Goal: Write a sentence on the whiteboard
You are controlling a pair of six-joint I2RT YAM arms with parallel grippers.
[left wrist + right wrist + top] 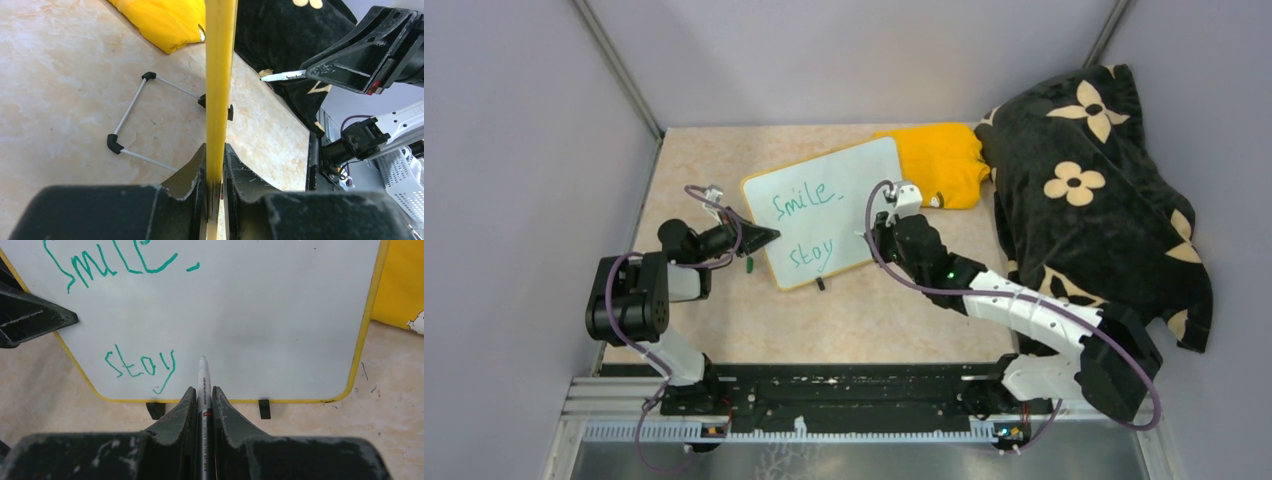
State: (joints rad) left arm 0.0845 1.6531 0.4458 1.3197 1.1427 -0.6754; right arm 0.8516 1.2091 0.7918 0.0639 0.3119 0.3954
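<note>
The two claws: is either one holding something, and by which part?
Both. The left gripper pinches the whiteboard by its yellow rim; the right gripper grips a marker by its barrel, tip sticking out.

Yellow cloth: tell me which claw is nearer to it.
Right. The right claw holds a marker over the whiteboard, with the yellow cloth behind it to the right; the left claw clamps the whiteboard's left edge, farthest from the cloth.
</note>
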